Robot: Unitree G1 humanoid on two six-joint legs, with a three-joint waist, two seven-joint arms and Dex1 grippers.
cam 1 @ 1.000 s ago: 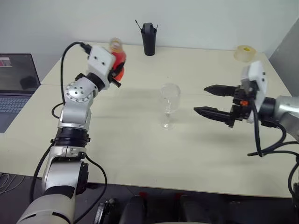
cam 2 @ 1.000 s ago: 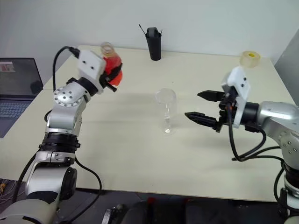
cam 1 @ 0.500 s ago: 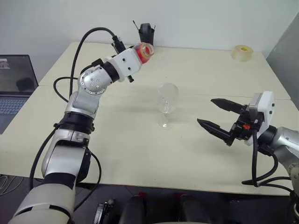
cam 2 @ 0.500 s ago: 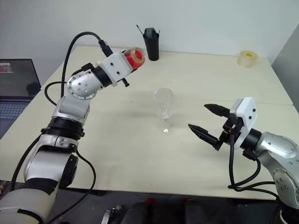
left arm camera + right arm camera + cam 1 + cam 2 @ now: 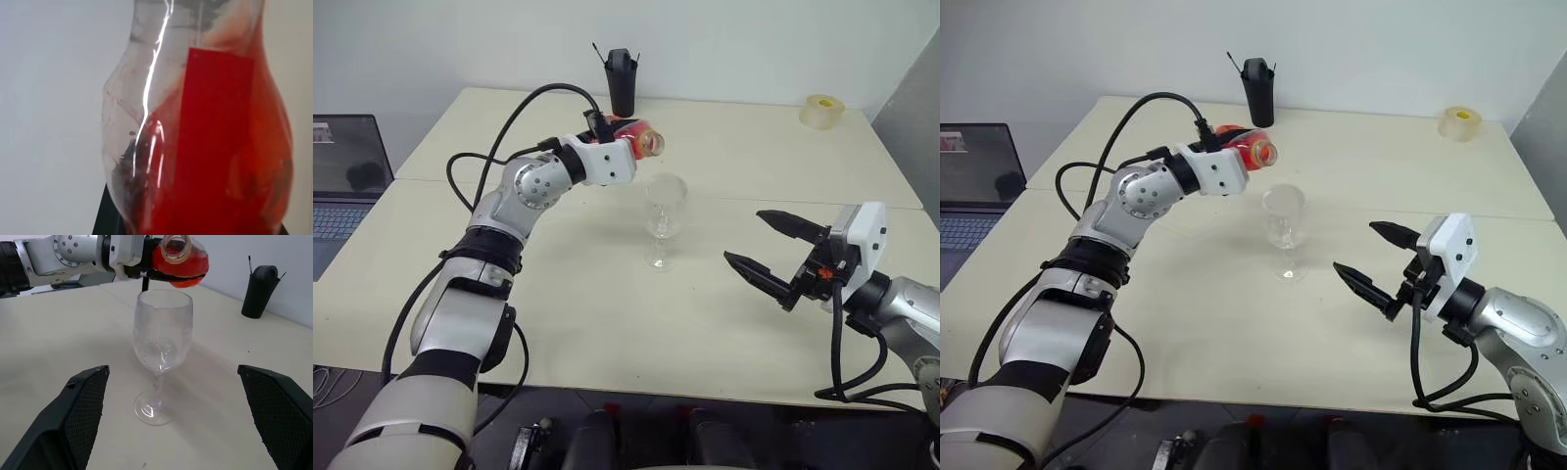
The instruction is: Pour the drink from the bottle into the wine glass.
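Fingers of your left gripper [image 5: 628, 147] are clenched on the small clear plastic bottle [image 5: 641, 140] with the red label, held tipped almost level in the air with its open, capless mouth aimed at the clear stemmed wine glass [image 5: 664, 220] and poised just above and beside the glass rim. You will note the translucent red-orange drink [image 5: 188, 268] pooled in the bottle's rounded body; no stream at the mouth can be made out. That glass stands upright near the middle of the pale cream table [image 5: 607, 313], and its bowl appears colourless. Your right gripper [image 5: 771, 252] hovers over the table toward its right edge, well apart from the glass, its two black fingers [image 5: 80, 413] spread wide and holding nothing, pointed toward the glass. At the far edge of the table you have a tall black cup [image 5: 622, 82], and a yellowish tape roll [image 5: 822, 110] lies near the far right corner. A laptop [image 5: 342, 176] sits beyond the table's left edge.
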